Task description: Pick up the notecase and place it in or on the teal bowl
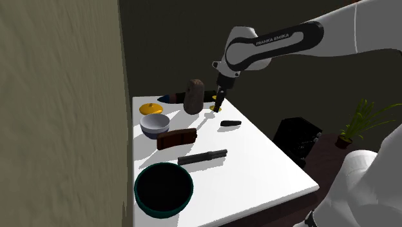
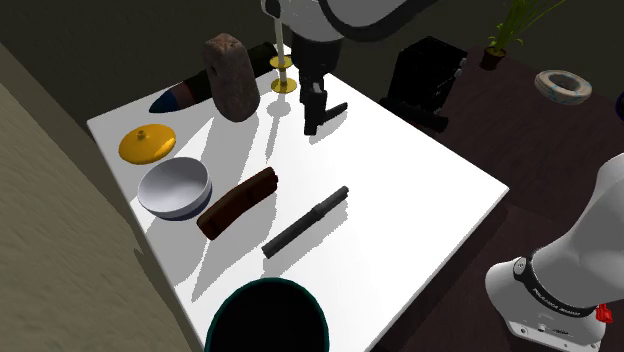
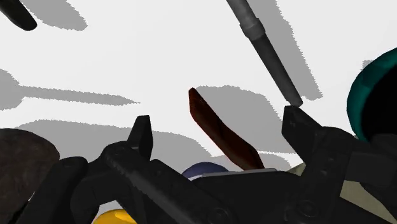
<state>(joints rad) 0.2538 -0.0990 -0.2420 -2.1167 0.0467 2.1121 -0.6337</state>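
Observation:
The notecase (image 1: 177, 138) (image 2: 238, 203) is a long dark brown case lying flat on the white table (image 1: 258, 161), beside a pale bowl. The teal bowl (image 1: 163, 188) (image 2: 267, 318) stands with a dark inside at the table's near corner. My gripper (image 1: 218, 108) (image 2: 312, 122) hangs over the far end of the table, pointing down, well apart from the notecase. In the wrist view the gripper (image 3: 219, 127) is open, its fingers (image 3: 141, 133) apart with nothing held. The notecase (image 3: 222, 133) lies farther off between them, and the teal bowl's rim (image 3: 369, 89) is at the edge.
A black rod (image 1: 202, 157) (image 2: 306, 222) lies between notecase and teal bowl. A pale bowl (image 1: 154, 124), a yellow lid (image 1: 151, 108), a brown rock-like lump (image 1: 194, 95), a yellow candlestick (image 2: 283, 75) and a small black object (image 1: 230, 123) crowd the far end. A wall (image 1: 58, 116) borders the table.

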